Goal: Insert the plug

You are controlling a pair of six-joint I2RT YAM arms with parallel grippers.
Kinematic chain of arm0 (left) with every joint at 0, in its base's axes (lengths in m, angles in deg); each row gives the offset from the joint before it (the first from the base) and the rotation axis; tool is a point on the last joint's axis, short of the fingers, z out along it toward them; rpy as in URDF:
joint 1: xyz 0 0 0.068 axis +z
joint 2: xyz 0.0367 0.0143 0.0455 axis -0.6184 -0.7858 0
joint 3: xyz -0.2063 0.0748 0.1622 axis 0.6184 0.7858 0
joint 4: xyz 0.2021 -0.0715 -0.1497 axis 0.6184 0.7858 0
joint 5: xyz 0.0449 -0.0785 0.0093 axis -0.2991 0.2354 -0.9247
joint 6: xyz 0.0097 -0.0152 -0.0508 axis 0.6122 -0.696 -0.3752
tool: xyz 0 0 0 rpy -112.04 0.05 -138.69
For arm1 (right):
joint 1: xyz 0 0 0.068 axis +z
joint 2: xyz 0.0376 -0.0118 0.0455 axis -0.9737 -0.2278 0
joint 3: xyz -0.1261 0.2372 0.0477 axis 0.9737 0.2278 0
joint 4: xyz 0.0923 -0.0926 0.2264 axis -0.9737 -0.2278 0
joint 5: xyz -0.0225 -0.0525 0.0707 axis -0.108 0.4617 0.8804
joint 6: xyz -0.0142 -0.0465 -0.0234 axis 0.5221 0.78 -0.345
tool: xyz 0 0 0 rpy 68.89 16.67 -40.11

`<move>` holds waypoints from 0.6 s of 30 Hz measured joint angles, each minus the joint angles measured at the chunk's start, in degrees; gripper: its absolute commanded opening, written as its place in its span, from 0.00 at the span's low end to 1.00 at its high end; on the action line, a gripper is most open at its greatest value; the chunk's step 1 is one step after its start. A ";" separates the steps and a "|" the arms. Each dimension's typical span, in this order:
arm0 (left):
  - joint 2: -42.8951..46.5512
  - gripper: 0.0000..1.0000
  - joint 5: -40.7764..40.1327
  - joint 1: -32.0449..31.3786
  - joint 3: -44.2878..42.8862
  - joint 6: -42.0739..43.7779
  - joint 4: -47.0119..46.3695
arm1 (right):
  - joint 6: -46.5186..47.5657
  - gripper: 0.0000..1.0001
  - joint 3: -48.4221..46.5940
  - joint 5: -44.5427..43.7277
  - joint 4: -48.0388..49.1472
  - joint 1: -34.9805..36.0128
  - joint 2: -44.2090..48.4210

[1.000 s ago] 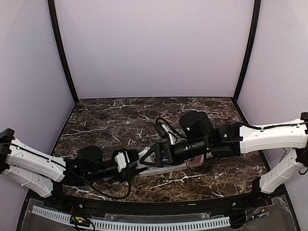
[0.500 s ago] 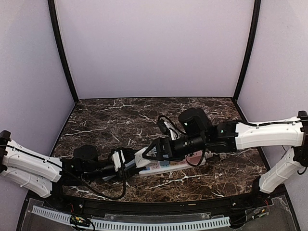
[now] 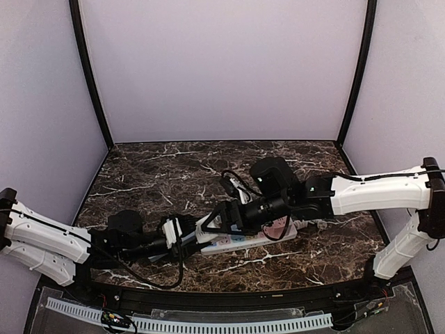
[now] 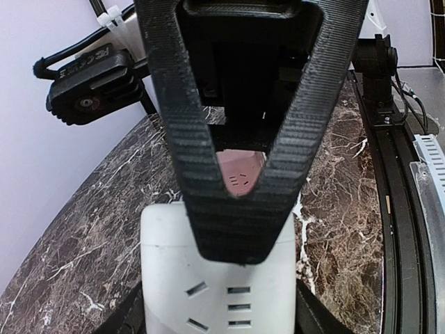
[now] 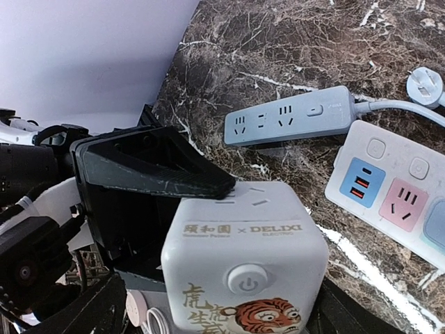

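A white cube socket (image 5: 245, 240) with a tiger picture, a power button and DELIXI lettering sits between both grippers. In the right wrist view my right gripper (image 5: 236, 309) is closing on its two sides. One black finger (image 5: 156, 174) of the left gripper lies across the cube's slotted top face. In the left wrist view the cube (image 4: 215, 285) sits between the jaws of my left gripper (image 4: 219, 309), and the right gripper's black triangular finger (image 4: 240, 202) hovers over its slotted face. From above, the left gripper (image 3: 185, 232) and the right gripper (image 3: 213, 224) meet over the table's front middle.
A white power strip (image 5: 400, 198) with blue and pink sockets lies on the marble, partly beneath the grippers from above (image 3: 254, 241). A grey power strip (image 5: 292, 115) lies beyond it, its white plug (image 5: 425, 87) loose at the far right. A black cable (image 3: 236, 179) loops behind.
The right arm has drawn left and slightly back, uncovering more of the white power strip. The two grippers stay together at the cube. The left arm has barely shifted.
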 measured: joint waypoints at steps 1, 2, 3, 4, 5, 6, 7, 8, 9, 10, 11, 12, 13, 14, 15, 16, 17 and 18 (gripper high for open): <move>-0.20 0.01 -0.04 0.00 0.00 0.00 -0.02 | 0.02 0.84 -0.31 0.15 0.02 0.02 -0.37; -0.37 0.01 -0.20 0.00 0.00 0.00 -0.02 | -0.04 0.82 -0.66 0.17 -0.09 0.02 -0.83; -0.55 0.01 -0.31 0.00 0.00 0.00 0.00 | 0.00 0.79 -0.74 0.15 -0.09 0.02 -1.22; -0.70 0.01 -0.37 0.00 0.00 0.02 -0.02 | -0.11 0.77 -0.81 0.20 -0.07 -0.07 -1.70; -0.90 0.01 -0.44 0.00 0.00 0.02 -0.02 | 0.00 0.74 -0.85 0.22 -0.07 -0.09 -2.10; -1.05 0.01 -0.46 0.00 0.00 0.04 0.00 | 0.09 0.71 -0.94 0.17 -0.20 -0.09 -2.49; -1.18 0.01 -0.48 0.00 0.00 0.09 -0.02 | 0.04 0.69 -1.07 0.11 -0.44 -0.09 -2.89; -1.25 0.01 -0.50 0.00 0.00 0.13 -0.02 | 0.17 0.67 -1.18 0.11 -0.59 -0.09 -3.17; -1.27 0.01 -0.59 0.00 0.00 0.17 0.00 | 0.26 0.63 -1.31 0.13 -0.81 -0.11 -3.41; -1.29 0.01 -0.66 0.00 0.00 0.20 0.00 | 0.22 0.60 -1.53 0.04 -1.18 -0.11 -3.65; -1.29 0.01 -0.70 0.00 0.00 0.20 -0.02 | 0.37 0.55 -1.60 0.04 -1.46 -0.11 -3.74; -1.29 0.01 -0.70 0.00 0.00 0.22 -0.02 | 0.52 0.50 -1.66 0.07 -1.75 -0.13 -3.80; -1.31 0.01 -0.70 0.00 0.00 0.15 0.07 | 0.81 0.45 -1.79 0.09 -2.05 -0.13 -3.85; -1.38 0.01 -0.68 0.00 0.00 0.07 0.09 | 1.36 0.40 -1.79 0.11 -2.16 -0.13 -3.85; -1.46 0.01 -0.68 0.00 0.00 -0.04 0.11 | 1.62 0.35 -1.88 0.09 -2.34 -0.13 -3.85; -1.51 0.03 -0.63 0.00 0.00 -0.09 0.09 | 1.68 0.29 -1.92 0.09 -2.49 -0.13 -3.87; -1.60 0.07 -0.70 -0.02 0.00 -0.02 0.07 | 1.90 0.23 -1.99 0.07 -2.64 -0.13 -3.89; -1.64 0.21 -0.70 -0.02 0.00 -0.04 0.07 | 1.92 0.14 -2.10 0.04 -2.80 -0.11 -3.93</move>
